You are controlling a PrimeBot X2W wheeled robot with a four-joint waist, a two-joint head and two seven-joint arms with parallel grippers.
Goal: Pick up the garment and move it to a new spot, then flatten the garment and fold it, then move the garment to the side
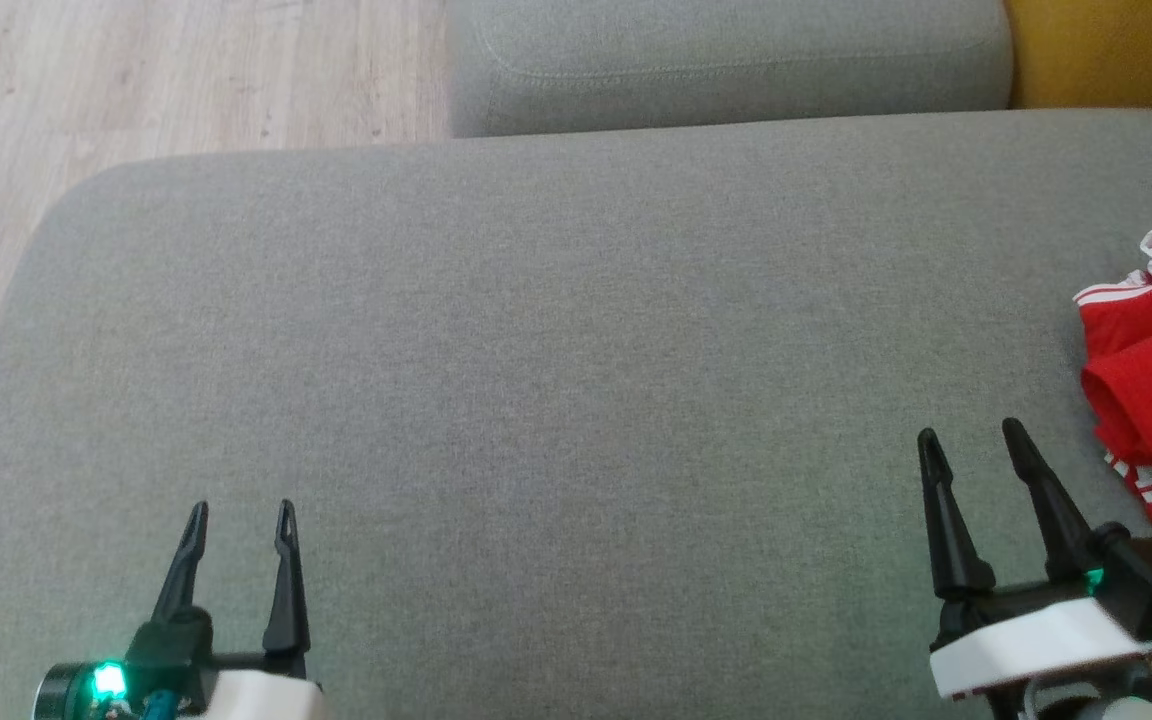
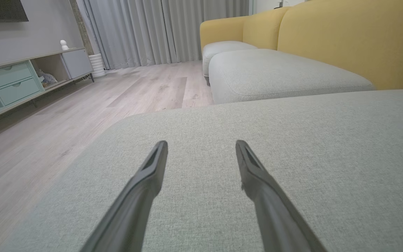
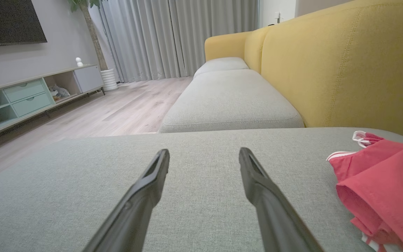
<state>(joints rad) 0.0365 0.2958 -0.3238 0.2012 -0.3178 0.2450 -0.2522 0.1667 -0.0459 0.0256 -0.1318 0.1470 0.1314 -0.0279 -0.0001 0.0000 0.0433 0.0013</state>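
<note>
Where the head view looks down on the wide grey seat cushion [image 1: 536,340], the left gripper [image 1: 242,505] sits at lower left, low over the fabric. Its fingers point up the picture, spread apart with nothing between them, and a green light is on at its base. The right gripper [image 1: 969,428] is at lower right, tilted a little to the left, fingers likewise parted and empty, white wrist housing behind. The red garment [image 1: 1151,390] with white stripe trim lies bunched at the cushion's right edge, partly cut by the frame, near the right gripper's right side but apart from it. A second cushion [image 1: 726,60] butts the far edge, with a yellow backrest [image 1: 1116,50] top right and wood floor [image 1: 136,90] top left. Left wrist view: left gripper [image 2: 201,142] level and low above the cushion, both fingers splayed, bare fabric between the tips. Beyond it are floor, grey curtains [image 2: 145,31] and a low cabinet [image 2: 16,82] on the left. Right wrist view: right gripper [image 3: 204,150] in a similar flat pose, jaws wide, holding nothing. The garment [image 3: 380,182] lies crumpled on the cushion to the right of the right finger, not touching it, near the foot of the backrest. A TV [image 3: 9,21] hangs on the left wall.
</note>
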